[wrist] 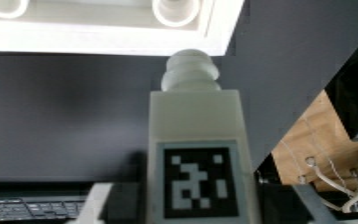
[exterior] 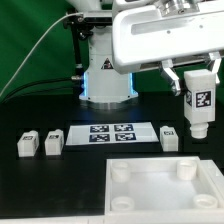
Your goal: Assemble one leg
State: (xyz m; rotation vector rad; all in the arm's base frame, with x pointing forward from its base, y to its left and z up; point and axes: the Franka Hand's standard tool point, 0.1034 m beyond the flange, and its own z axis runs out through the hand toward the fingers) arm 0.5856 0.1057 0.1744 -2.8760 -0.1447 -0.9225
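My gripper (exterior: pixel 198 88) is shut on a leg (exterior: pixel 199 110), a white block with a black-and-white tag on its face and a ribbed peg at its lower end. It hangs upright above the table at the exterior view's right, over the far right part of the white tabletop (exterior: pixel 160 205). In the wrist view the held leg (wrist: pixel 197 140) fills the centre, with dark fingers (wrist: pixel 131 200) on both sides and the tabletop's round corner sockets (wrist: pixel 176 12) beyond its peg. Three more legs lie on the table: two (exterior: pixel 27 144) (exterior: pixel 53 143) at the left and one (exterior: pixel 168 137) near the marker board.
The marker board (exterior: pixel 111 134) lies flat in the middle of the black table. The arm's white base (exterior: pixel 105 70) stands behind it. The tabletop has raised round sockets (exterior: pixel 185 171) at its corners. Cables run at the back left.
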